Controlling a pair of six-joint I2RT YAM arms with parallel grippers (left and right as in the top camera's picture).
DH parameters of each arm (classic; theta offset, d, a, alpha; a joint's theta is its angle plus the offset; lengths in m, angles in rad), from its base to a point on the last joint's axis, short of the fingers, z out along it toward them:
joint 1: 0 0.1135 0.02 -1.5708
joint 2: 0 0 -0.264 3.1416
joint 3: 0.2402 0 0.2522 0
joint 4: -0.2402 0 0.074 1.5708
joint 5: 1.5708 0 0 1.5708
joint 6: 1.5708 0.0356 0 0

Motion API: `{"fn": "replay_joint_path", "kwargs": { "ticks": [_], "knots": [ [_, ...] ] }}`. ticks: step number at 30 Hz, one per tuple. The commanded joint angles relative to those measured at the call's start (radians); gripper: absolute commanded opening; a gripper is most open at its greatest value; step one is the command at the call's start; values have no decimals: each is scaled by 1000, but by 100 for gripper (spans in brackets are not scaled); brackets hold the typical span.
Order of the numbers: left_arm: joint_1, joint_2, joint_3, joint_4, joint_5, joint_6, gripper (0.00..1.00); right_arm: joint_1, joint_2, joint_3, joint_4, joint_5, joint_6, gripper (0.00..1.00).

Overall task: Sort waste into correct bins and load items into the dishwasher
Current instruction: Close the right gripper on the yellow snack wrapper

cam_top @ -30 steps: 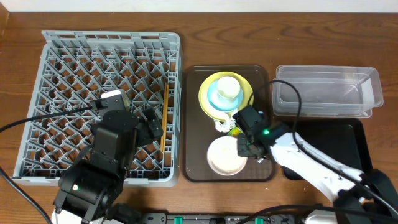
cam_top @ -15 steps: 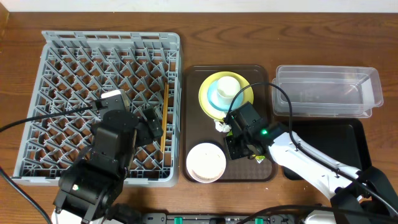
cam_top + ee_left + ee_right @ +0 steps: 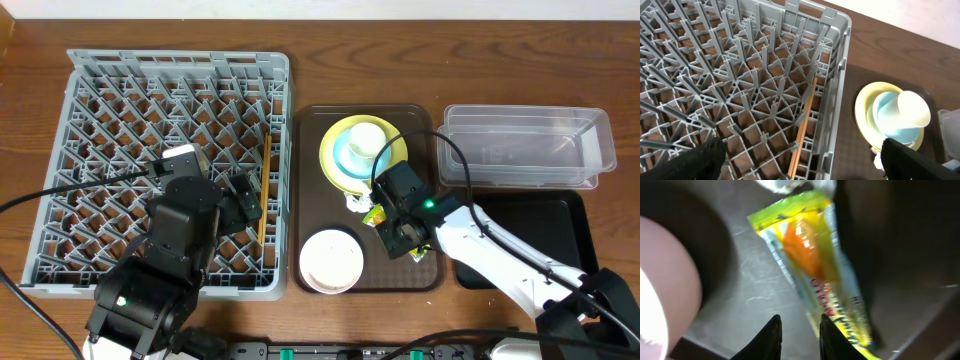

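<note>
Yellow-green wrapper (image 3: 812, 265) on brown tray (image 3: 747, 287); we note right gripper (image 3: 801, 337) narrowly parted, empty, beside it; left gripper (image 3: 802, 162) wide over rack (image 3: 839, 75).

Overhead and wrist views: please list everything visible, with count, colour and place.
dish rack: one, grey, table's left
chopsticks: apparently two, wooden, in the rack by its right wall
serving tray: one, brown, centre
plate: one, yellow-green, serving tray's far end
blue bowl: one, light blue, on the plate
cup: one, white, in the blue bowl
white bowl: one, white, serving tray's near end
tissue: one, white, crumpled, beside the plate
wrapper: one, yellow-green, on the serving tray by the tissue
tub: one, clear, far right
black tray: one, black, near right, partly under the right arm
table: one, brown wood
left claw: one, black, open above the rack
right claw: one, black, slightly open over the wrapper
</note>
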Motion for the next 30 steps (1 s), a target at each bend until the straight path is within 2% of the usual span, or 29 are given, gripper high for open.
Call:
{"fn": "replay_joint_path", "kwargs": {
  "ticks": [1,8,21,22,26,30],
  "knots": [
    [4,0,6,-1,-12,-1,100,-11,-8,17,0,71,-33,23],
    [4,0,6,-1,-12,-1,100,-11,-8,-15,13,128,-32,20],
    [4,0,6,-1,-12,-1,100,-10,-8,-172,185,128,-32,22],
    [4,0,6,-1,-12,-1,100,-10,-8,-172,185,128,-32,23],
    [4,0,6,-1,-12,-1,100,-10,-9,-157,183,129,-32,43],
    [4,0,6,-1,-12,-1,100,-10,-29,-93,142,129,-32,46]
  ]
}}
